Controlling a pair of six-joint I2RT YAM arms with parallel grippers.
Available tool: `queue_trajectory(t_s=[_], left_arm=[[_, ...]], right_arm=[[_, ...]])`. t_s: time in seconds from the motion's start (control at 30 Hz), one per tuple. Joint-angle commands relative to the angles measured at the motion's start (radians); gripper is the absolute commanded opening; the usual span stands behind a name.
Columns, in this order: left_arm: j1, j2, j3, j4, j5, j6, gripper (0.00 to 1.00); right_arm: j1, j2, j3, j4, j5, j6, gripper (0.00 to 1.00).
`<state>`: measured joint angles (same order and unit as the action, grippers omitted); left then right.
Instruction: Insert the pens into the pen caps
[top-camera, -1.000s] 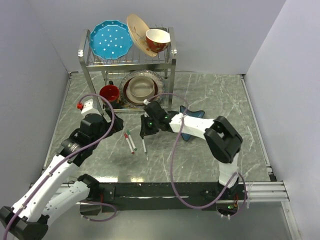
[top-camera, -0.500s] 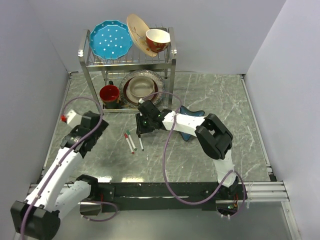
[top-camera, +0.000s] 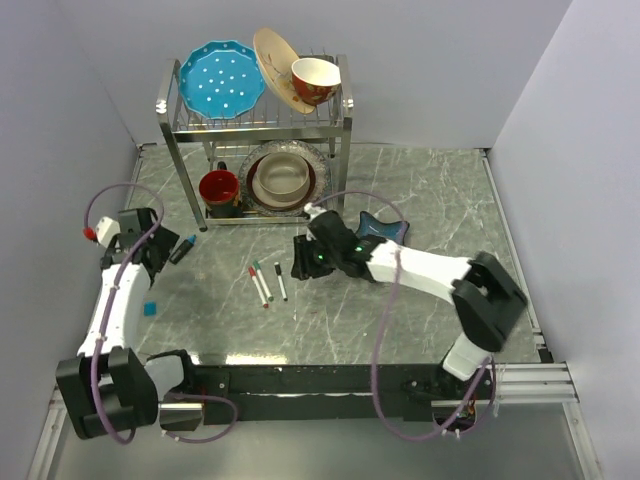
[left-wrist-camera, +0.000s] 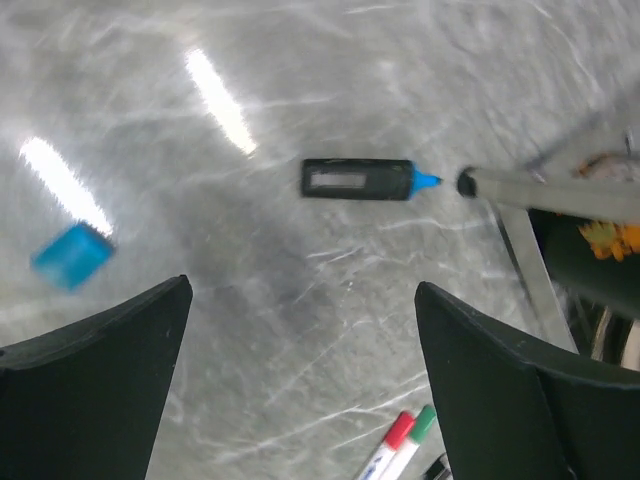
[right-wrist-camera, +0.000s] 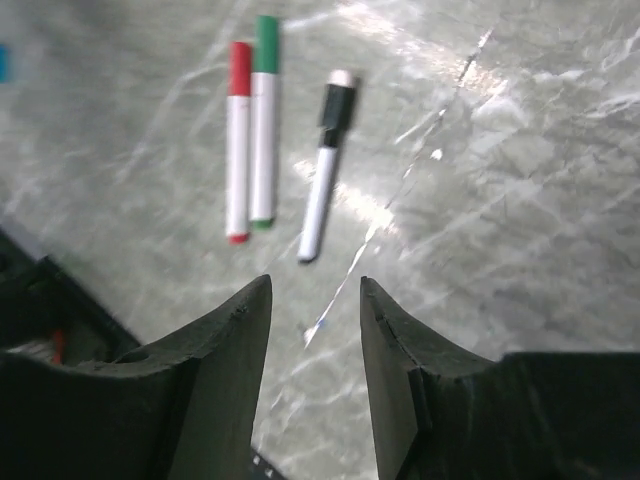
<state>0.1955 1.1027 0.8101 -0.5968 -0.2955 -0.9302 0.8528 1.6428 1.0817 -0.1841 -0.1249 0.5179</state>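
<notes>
Three slim white pens lie side by side on the marble table: a red-capped one (right-wrist-camera: 238, 140), a green-capped one (right-wrist-camera: 264, 120) and a black-capped one (right-wrist-camera: 325, 165) (top-camera: 281, 282). My right gripper (right-wrist-camera: 315, 282) (top-camera: 300, 267) hovers just right of them, open, with nothing between its fingers. A short dark marker (left-wrist-camera: 358, 179) (top-camera: 182, 248) with a bare blue tip lies at the left, by the rack's leg. A small blue pen cap (left-wrist-camera: 72, 255) (top-camera: 150, 308) lies apart from it. My left gripper (left-wrist-camera: 302, 290) (top-camera: 158, 250) hangs wide open above the bare table between them.
A metal dish rack (top-camera: 255, 120) stands at the back with plates, bowls and a red mug (top-camera: 219, 186); one leg (left-wrist-camera: 550, 195) ends next to the marker's tip. A blue star-shaped dish (top-camera: 385, 225) lies behind the right arm. The left wall is close to the left arm.
My left arm has swung left, away from the pens and over to the marker. My right gripper has opened wider and drawn back to the right, leaving the black-capped pen lying beside the other two.
</notes>
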Motion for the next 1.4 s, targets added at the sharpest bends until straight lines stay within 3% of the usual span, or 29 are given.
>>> queue_trajectory(t_s=[0.0,0.1,0.2,0.4,0.73,1.37], left_arm=[[0.018,0.028,0.101,0.184,0.171,0.421,0.99],[0.016,0.095,0.172,0.145,0.271,0.653,0.97],[0.019,0.117,0.178,0.147,0.184,0.689,0.96],[0.019,0.042,0.009,0.325,0.288,0.839,0.95],[0.021,0.1,-0.08,0.462,0.325,0.841,0.94],[0.024,0.384,0.009,0.5,0.317,0.876,0.88]], right_arm=[[0.011,-0.181,-0.109,0.11,-0.064,-0.033,0.49],[0.035,-0.299,-0.206,0.144,-0.105,-0.048,0.5],[0.049,-0.431,-0.275,0.17,-0.139,-0.053,0.51],[0.052,-0.579,-0.31,0.109,-0.114,-0.094,0.51],[0.051,-0.716,-0.339,0.084,-0.102,-0.131,0.51],[0.049,-0.818,-0.361,0.081,-0.007,-0.145,0.52]])
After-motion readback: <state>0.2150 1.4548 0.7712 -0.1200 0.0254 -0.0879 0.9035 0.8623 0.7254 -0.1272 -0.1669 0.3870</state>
